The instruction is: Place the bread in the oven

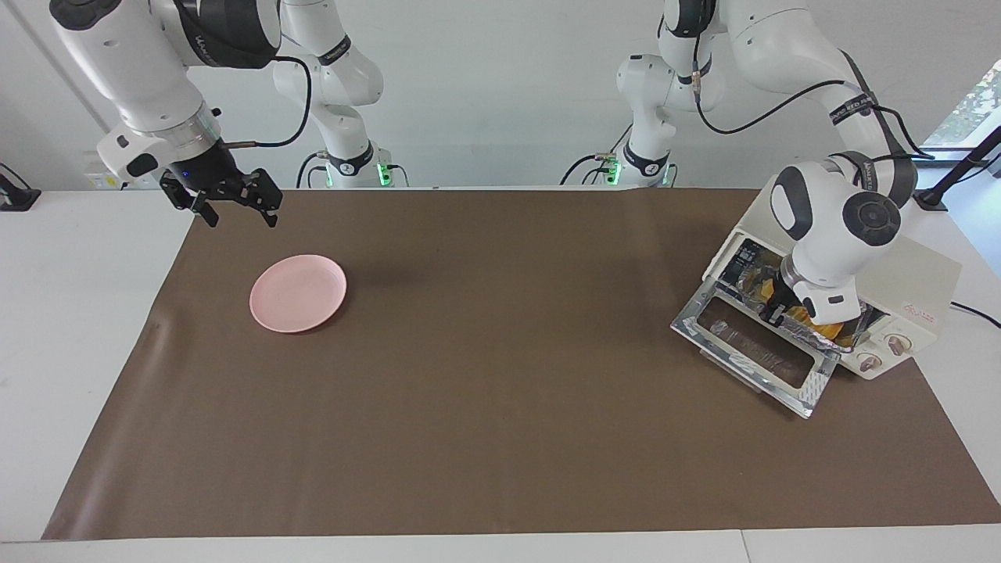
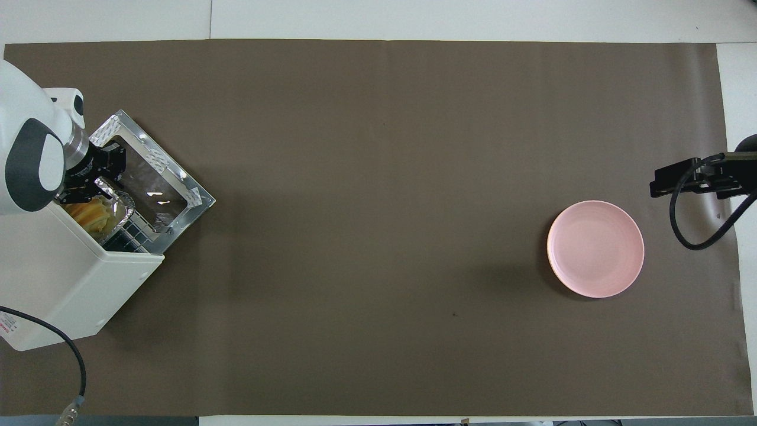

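One bread (image 2: 90, 214) lies in a foil tray (image 2: 121, 204) at the mouth of the single oven (image 2: 71, 284), right under your left gripper (image 2: 94, 188), whose fingers are slightly apart. Judge it light and soft; hold its midsection gently. Your right gripper (image 1: 236, 205) waits spread, off to the side of one pink plate (image 1: 298, 292).

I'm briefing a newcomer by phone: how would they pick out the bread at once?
Start at the cream-white oven at the left arm's end of the table, its glass door dropped open. Just inside the mouth sits a crinkled foil tray, with the left end effector at it. The bread is the golden-yellow ridged piece in that tray.
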Robot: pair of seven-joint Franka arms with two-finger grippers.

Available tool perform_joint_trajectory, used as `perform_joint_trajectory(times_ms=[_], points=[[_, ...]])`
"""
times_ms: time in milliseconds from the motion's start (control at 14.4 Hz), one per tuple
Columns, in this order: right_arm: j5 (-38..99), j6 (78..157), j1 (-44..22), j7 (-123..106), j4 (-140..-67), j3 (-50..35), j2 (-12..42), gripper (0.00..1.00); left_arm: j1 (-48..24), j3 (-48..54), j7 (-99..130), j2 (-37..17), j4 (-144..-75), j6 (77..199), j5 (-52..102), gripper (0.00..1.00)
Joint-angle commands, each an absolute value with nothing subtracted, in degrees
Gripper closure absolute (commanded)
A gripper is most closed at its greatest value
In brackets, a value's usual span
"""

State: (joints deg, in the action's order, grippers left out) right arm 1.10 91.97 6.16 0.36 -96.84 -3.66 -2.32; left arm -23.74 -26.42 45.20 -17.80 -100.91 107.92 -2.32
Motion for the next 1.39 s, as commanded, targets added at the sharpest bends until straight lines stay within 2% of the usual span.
perform_joint_trajectory(times_ms=[0, 69, 416, 555, 1318], points=[[1.76, 92.2, 6.77, -1.05, -98.44, -3.96, -3.78, 0.0, -23.91, -26.19, 44.91, -15.82, -102.83, 109.16, -4.04, 0.34], [1.76, 92.2, 6.77, -1.05, -98.44, -4.04, -3.78, 0.0, -23.82, -26.19, 44.91, -15.82, -102.66, 109.16, -4.04, 0.23], [1.76, 92.2, 6.77, -1.05, -98.44, -4.04, -3.78, 0.0, -24.35, -26.19, 44.91, -16.0, -101.52, 109.07, -4.92, 0.19], [1.76, 92.2, 6.77, -1.05, -98.44, -3.96, -3.78, 0.0, -24.52, -26.19, 44.91, -16.0, -101.08, 109.07, -4.92, 0.0], [1.76, 92.28, 6.77, -1.05, -98.44, -3.96, -3.78, 0.0, -24.61, -25.49, 44.65, -15.82, -94.49, 105.47, -4.49, 0.0]])
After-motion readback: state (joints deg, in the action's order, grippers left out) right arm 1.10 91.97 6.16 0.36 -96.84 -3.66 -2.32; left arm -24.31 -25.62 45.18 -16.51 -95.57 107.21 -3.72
